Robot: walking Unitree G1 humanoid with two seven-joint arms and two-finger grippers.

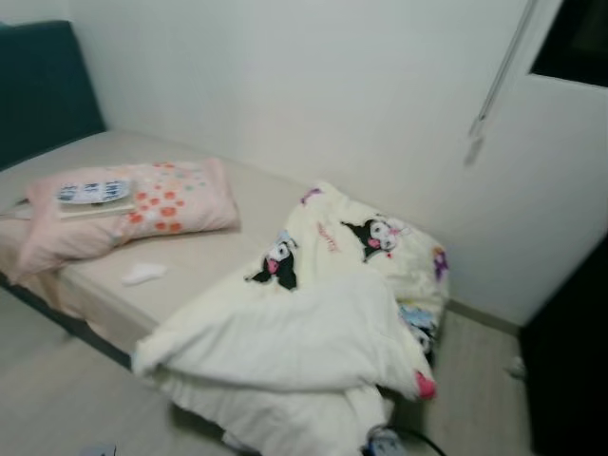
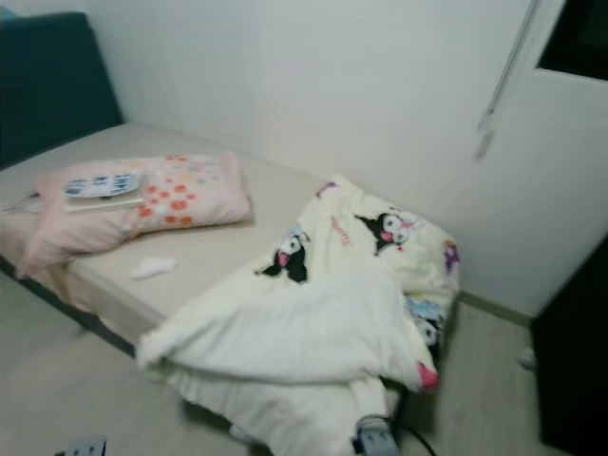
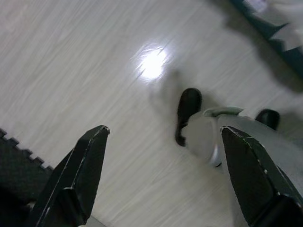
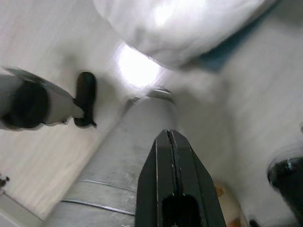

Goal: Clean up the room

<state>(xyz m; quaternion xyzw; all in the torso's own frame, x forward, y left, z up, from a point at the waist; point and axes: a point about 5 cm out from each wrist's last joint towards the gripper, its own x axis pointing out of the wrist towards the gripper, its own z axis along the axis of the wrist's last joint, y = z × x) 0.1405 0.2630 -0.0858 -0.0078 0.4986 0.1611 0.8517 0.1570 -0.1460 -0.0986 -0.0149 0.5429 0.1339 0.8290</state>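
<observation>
- Your left gripper point(image 3: 161, 177) hung low over the pale wood floor point(image 3: 71, 61), its two black fingers point(image 3: 80, 170) spread wide apart with nothing between them; past them you could see the robot's own grey leg and dark foot point(image 3: 188, 113)
- Your right gripper point(image 4: 173, 179) also pointed down at the floor, fingers pressed flat together and gripping nothing, with a silver leg beneath it and a fold of white bedding point(image 4: 184, 23) hanging beyond its tips
- From the head camera, the bed point(image 1: 204, 261) was your landmark: it ran along the white wall point(image 1: 313, 85), its near edge closest to you
- At the bed's near corner, toward its foot, a cream duvet point(image 1: 294, 342) lay crumpled and spilled over the edge toward the floor; its printed cartoon figures point(image 1: 277, 264) showed on the part further up the mattress
- Your own right wrist, with its dark cable, showed at the bottom of the frame in front of the hanging duvet
- On the bare mattress, between duvet and pillow, a small white scrap point(image 1: 142, 274) lay by itself; you could not tell what it was
- Toward the head of the bed, a pink pillow point(image 1: 142, 209) with orange spots lay slightly askew, and a flat book-like item point(image 1: 93, 195) rested on top of it
- Beyond the pillow, a dark teal headboard point(image 1: 43, 85) stood against the wall
- Past the foot of the bed, a cord point(image 1: 489, 104) hung down the wall below a dark window point(image 1: 575, 38), and a black piece of furniture point(image 1: 570, 361) stood at the frame edge
</observation>
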